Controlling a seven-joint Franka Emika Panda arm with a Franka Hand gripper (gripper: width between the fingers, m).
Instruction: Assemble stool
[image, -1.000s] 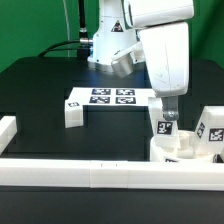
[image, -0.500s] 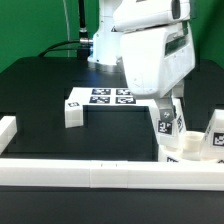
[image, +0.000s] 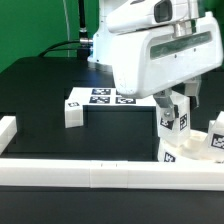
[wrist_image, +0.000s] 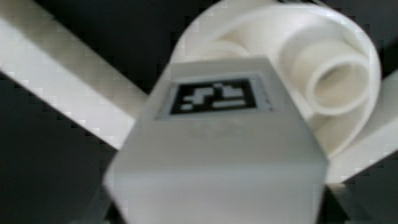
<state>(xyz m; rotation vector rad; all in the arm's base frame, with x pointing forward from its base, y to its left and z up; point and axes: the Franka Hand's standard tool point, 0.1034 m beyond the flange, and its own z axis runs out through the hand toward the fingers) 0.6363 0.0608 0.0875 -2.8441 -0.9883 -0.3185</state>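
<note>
Gripper (image: 174, 106) pinched on a white leg block (image: 172, 123), upright, right over the round seat (image: 188, 150) at the exterior view's right, near the front rail (image: 90, 173). Contact between block and seat: cannot tell. Block is plain white and rectangular, with a black-and-white square tag on its face. Wrist view shows one round socket (wrist_image: 338, 82) in the seat just beside the block. Spare leg (image: 73, 111) lies beside the marker board (image: 110, 97), well apart from the seat.
</note>
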